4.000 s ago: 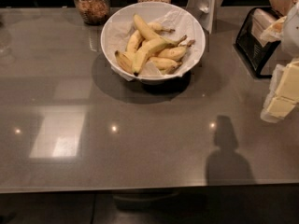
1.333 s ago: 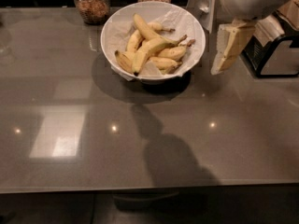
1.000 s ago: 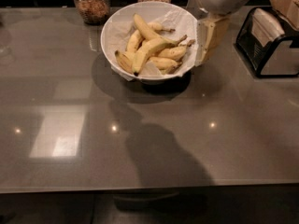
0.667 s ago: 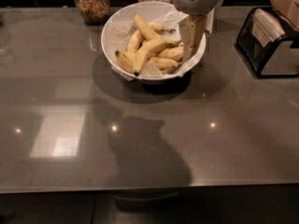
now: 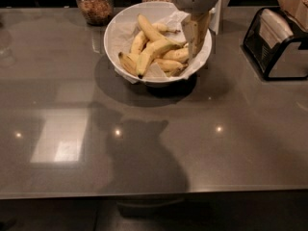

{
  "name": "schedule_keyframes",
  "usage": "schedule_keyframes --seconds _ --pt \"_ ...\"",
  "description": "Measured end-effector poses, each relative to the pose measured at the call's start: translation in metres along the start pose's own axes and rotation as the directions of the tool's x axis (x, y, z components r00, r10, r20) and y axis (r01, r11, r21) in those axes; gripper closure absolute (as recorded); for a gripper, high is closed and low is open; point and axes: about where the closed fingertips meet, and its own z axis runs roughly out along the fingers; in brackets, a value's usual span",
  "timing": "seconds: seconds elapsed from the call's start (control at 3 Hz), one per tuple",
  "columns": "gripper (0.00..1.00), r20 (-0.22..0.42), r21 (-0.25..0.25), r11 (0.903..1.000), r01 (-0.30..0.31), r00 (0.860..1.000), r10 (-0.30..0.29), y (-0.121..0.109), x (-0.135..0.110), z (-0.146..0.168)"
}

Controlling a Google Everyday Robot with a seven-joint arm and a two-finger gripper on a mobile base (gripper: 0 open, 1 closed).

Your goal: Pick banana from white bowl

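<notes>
My gripper (image 5: 196, 34) hangs over the bowl's (image 5: 112, 31) right side, by the banana (image 5: 154, 52); can't tell its grip. There's a jar (image 5: 95, 4) behind the bowl and a black rack (image 5: 262, 61) to its right.

Glossy grey-brown countertop (image 5: 250, 143) (small light spots (image 5: 219, 128) and a pale rectangle (image 5: 60, 141) reflected), dark floor (image 5: 57, 215) in front.

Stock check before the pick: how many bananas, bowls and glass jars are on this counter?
Bananas: 6 that I can tell apart in the overlapping pile
White bowl: 1
Glass jars: 2
Total: 9, plus the gripper over the bowl's right side
</notes>
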Motion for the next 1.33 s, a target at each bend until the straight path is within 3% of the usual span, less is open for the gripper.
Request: schedule_keyframes --seconds 0.33,0.67,1.0,1.33 --pt "0.00 -0.045 -0.060 0.9892 0.133 0.990 -0.136 -0.010 0.011 0.019" --pt "0.14 -0.082 -0.159 0.9565 0.245 0.962 -0.260 -0.018 0.023 0.044" --pt "0.34 -0.085 -0.221 0.9284 0.298 0.943 -0.323 -0.022 0.036 0.070" --pt "0.42 -0.075 -0.255 0.9123 0.321 0.934 -0.349 -0.023 0.048 0.093"
